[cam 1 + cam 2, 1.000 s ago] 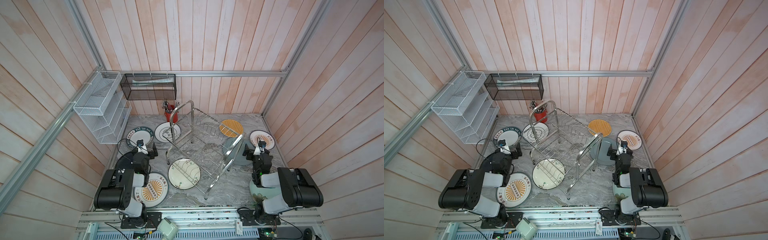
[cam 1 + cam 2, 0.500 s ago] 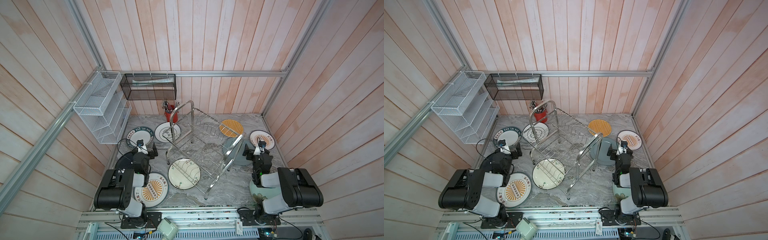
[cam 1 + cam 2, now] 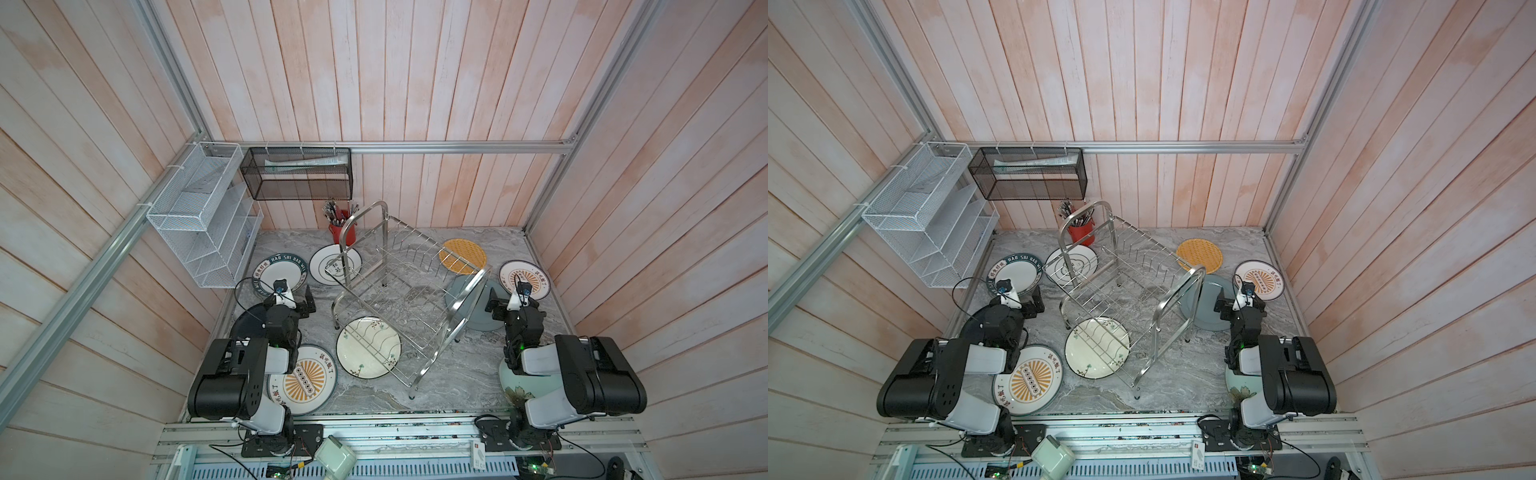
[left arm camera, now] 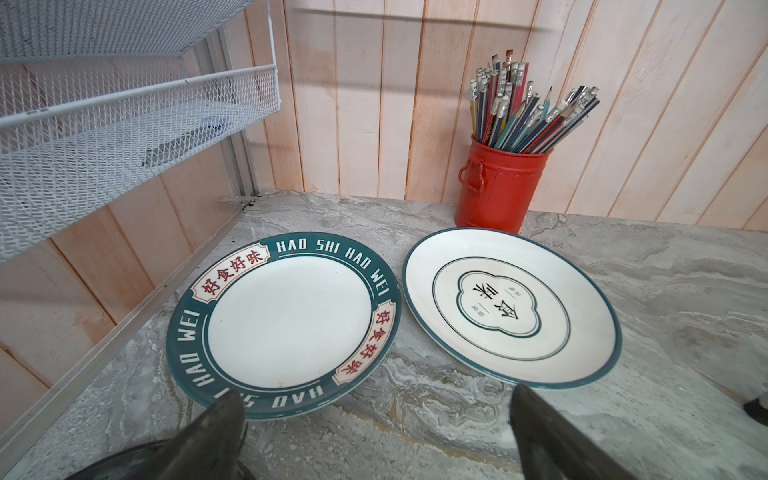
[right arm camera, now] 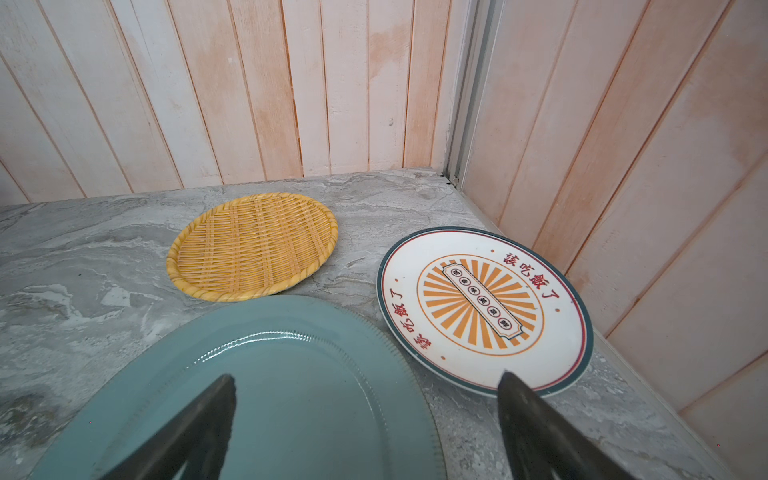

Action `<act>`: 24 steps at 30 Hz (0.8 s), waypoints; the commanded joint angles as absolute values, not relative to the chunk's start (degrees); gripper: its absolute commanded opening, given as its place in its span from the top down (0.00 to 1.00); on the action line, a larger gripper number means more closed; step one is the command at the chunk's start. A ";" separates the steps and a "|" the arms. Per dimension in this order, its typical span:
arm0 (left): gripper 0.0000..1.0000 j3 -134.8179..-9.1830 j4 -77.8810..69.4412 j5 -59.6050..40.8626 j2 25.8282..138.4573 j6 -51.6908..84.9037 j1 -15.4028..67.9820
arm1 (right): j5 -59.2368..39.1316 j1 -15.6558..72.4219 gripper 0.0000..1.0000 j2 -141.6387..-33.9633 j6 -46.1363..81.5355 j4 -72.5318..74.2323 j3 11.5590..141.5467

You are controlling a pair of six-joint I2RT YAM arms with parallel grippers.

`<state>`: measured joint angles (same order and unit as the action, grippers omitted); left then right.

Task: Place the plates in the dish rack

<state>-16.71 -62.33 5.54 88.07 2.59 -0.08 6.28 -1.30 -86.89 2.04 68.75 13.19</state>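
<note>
marble counter (image 3: 457, 382) | dish rack (image 3: 405, 295) in both top views only

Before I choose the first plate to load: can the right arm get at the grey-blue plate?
Probably yes: the right claw hangs open over the grey-blue plate, nothing between them. The dish rack crowds its other edge.
</note>
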 commanded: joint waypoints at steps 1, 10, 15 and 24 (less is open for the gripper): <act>0.00 -16.87 -62.20 2.67 87.84 3.01 -1.66 | 6.14 -1.28 0.02 -86.81 1.98 68.36 14.02; 0.00 -29.73 -25.17 23.60 70.56 15.00 2.90 | 16.73 0.00 0.02 -61.23 15.23 32.46 25.37; 0.00 -38.55 1.84 17.46 62.57 28.58 2.17 | 15.28 -1.81 0.02 -50.42 37.65 23.05 23.92; 0.00 -40.22 16.03 -19.11 50.73 25.11 2.87 | -9.26 -2.97 0.08 -41.64 42.85 0.76 26.08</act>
<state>-40.29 6.83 -4.05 51.99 25.76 1.67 0.75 -3.05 -43.11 38.41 14.68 25.12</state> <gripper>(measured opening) 0.999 0.944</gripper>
